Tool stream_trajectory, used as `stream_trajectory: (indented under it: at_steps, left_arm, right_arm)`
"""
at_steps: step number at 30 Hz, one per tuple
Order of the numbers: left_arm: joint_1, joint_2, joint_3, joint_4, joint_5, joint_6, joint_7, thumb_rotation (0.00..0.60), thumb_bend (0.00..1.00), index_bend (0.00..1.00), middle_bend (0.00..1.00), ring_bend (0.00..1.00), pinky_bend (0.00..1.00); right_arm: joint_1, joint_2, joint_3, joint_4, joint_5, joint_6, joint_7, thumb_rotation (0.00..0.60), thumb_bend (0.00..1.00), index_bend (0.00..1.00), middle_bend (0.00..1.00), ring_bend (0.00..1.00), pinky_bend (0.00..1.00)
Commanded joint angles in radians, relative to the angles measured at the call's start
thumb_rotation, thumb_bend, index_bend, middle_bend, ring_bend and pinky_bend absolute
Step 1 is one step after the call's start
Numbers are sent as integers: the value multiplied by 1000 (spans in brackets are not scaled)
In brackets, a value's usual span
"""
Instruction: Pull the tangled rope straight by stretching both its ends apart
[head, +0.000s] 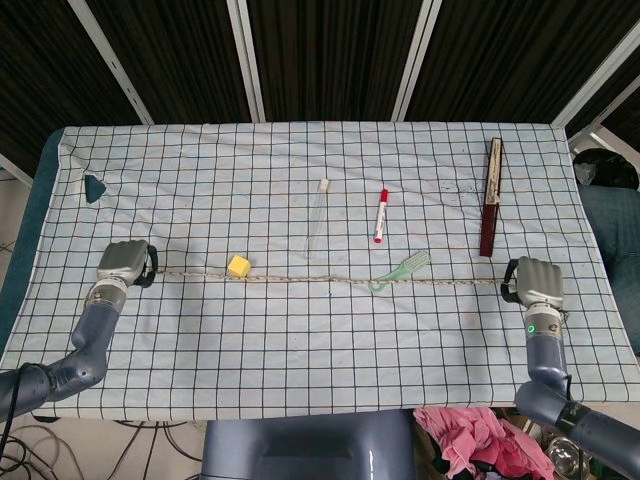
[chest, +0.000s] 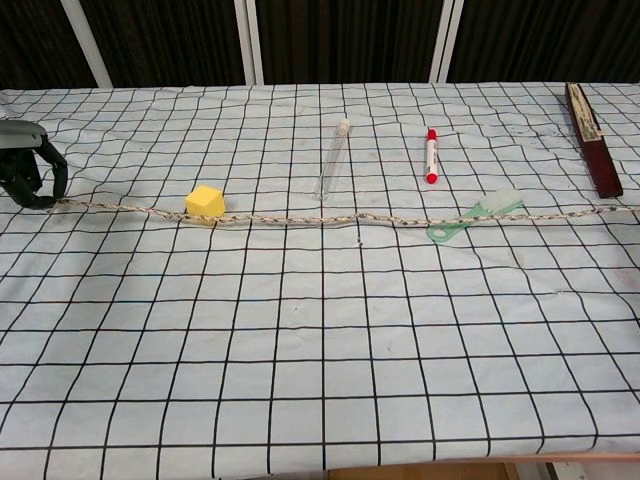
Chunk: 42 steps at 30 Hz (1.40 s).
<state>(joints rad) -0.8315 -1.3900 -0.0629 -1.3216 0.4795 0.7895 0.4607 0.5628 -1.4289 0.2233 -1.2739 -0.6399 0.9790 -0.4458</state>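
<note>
A thin braided rope (head: 320, 279) (chest: 330, 219) lies almost straight across the checked cloth, from left to right. My left hand (head: 124, 262) (chest: 24, 176) grips its left end near the table's left side. My right hand (head: 534, 281) grips the right end near the right side; the chest view does not show this hand. A yellow cube (head: 238, 266) (chest: 203, 202) sits against the rope on its far side. The rope crosses a green brush (head: 400, 271) (chest: 474, 217).
Beyond the rope lie a clear tube (head: 318, 210) (chest: 333, 158) and a red marker (head: 381, 215) (chest: 432, 155). A dark red box (head: 491, 196) (chest: 592, 150) lies at the far right. A teal object (head: 95, 186) sits at the far left. Pink cloth (head: 470, 437) hangs below the table's front edge.
</note>
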Motion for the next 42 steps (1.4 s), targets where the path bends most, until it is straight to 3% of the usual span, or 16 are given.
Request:
stream_trajectory:
  at_steps: [1, 7, 11, 20, 23, 29, 32, 35, 38, 42]
  left_arm:
    - [8, -7, 0, 12, 7, -7, -13, 600, 512, 686, 952, 868, 874]
    - [17, -26, 4, 45, 17, -22, -24, 600, 511, 686, 951, 868, 874]
    - [20, -40, 7, 59, 27, -36, -30, 600, 498, 602, 948, 868, 874]
    - [13, -51, 14, 68, 37, -49, -14, 600, 244, 330, 941, 866, 873]
    - [12, -41, 5, 50, 49, -30, -16, 600, 209, 265, 941, 866, 873]
    - [17, 14, -24, -28, 71, -9, -46, 600, 208, 242, 935, 865, 873]
    - [21, 56, -44, -75, 93, 17, -60, 600, 208, 252, 926, 852, 873]
    - [26, 111, -71, -143, 127, 61, -76, 600, 208, 244, 879, 811, 863]
    - [39, 166, -101, -218, 177, 117, -100, 600, 207, 243, 779, 714, 800]
    - [85, 246, -116, -343, 285, 228, -129, 600, 182, 243, 606, 474, 577]
  right_arm:
    - [-2, -7, -2, 6, -2, -5, 5, 600, 472, 644, 965, 1000, 1000]
    - [-3, -16, -4, 16, -5, -31, 23, 600, 471, 644, 965, 1000, 1000]
    - [1, -12, -16, 17, -3, -68, 21, 600, 438, 608, 965, 1000, 1000]
    - [15, 9, -31, -1, -1, -102, -2, 600, 170, 310, 982, 1000, 1000]
    - [21, 35, -31, -30, 23, -117, -14, 600, 122, 252, 983, 1000, 1000]
    - [7, 105, 11, -98, 34, -97, 45, 600, 117, 231, 973, 1000, 1000]
    - [-5, 163, 30, -147, 33, -92, 75, 600, 117, 208, 925, 1000, 1000]
    - [-21, 268, 42, -227, 44, -102, 89, 600, 117, 190, 816, 950, 982]
    - [-34, 356, 46, -294, 57, -87, 82, 600, 117, 174, 603, 761, 818]
    - [-91, 417, 68, -387, -8, 4, 160, 600, 117, 170, 408, 555, 418]
